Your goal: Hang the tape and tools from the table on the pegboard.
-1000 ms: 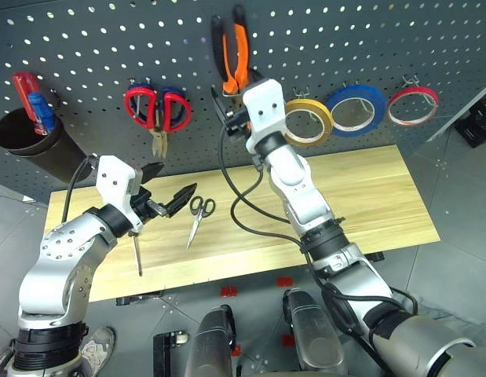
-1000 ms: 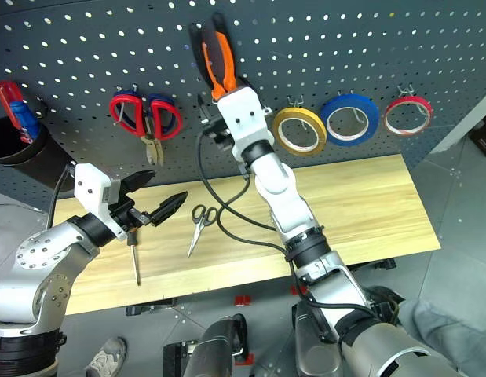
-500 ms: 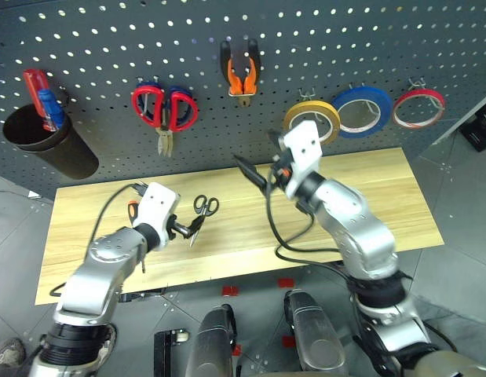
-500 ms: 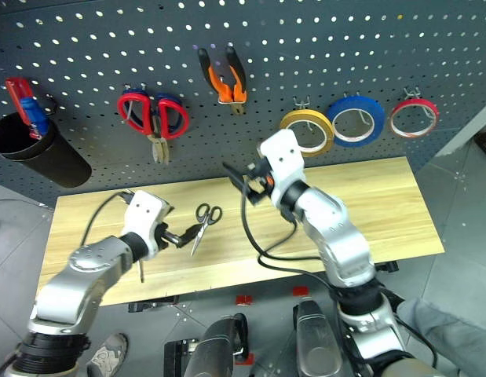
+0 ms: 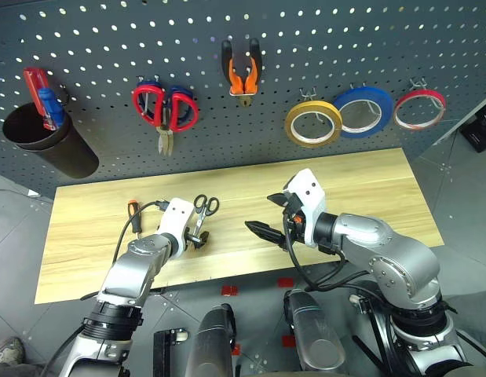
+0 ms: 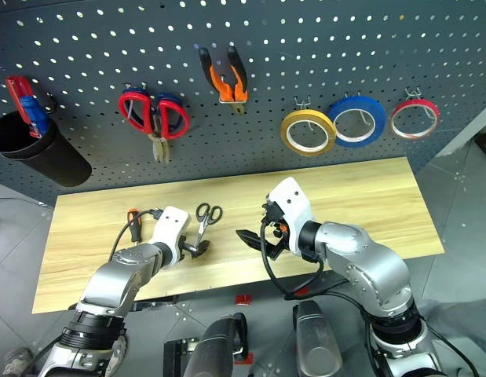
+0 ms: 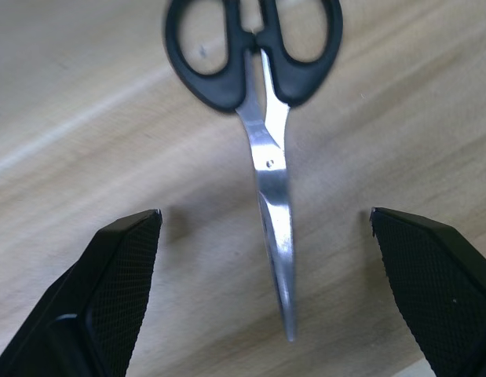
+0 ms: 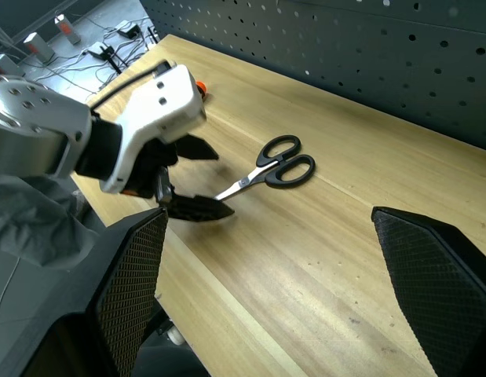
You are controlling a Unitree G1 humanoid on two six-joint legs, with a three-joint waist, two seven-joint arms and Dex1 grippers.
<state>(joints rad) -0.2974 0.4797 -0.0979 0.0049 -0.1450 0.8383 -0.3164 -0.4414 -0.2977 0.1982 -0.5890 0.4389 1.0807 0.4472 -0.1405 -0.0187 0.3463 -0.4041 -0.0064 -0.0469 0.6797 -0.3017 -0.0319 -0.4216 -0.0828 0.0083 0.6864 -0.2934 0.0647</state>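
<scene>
The screwdriver (image 5: 133, 210) lies on the table (image 5: 368, 177) by its left side. The spread, empty left gripper (image 7: 266, 294) straddles the black-handled scissors (image 7: 262, 118), handles toward the pegboard (image 5: 305, 47), blades toward the front edge. The right gripper (image 5: 268, 220) hangs open above bare planks.

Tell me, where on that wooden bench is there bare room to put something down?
The table is bare on its right side, beyond the right gripper, and at its far left end. It is crowded left of centre: scissors, screwdriver, left gripper.
</scene>
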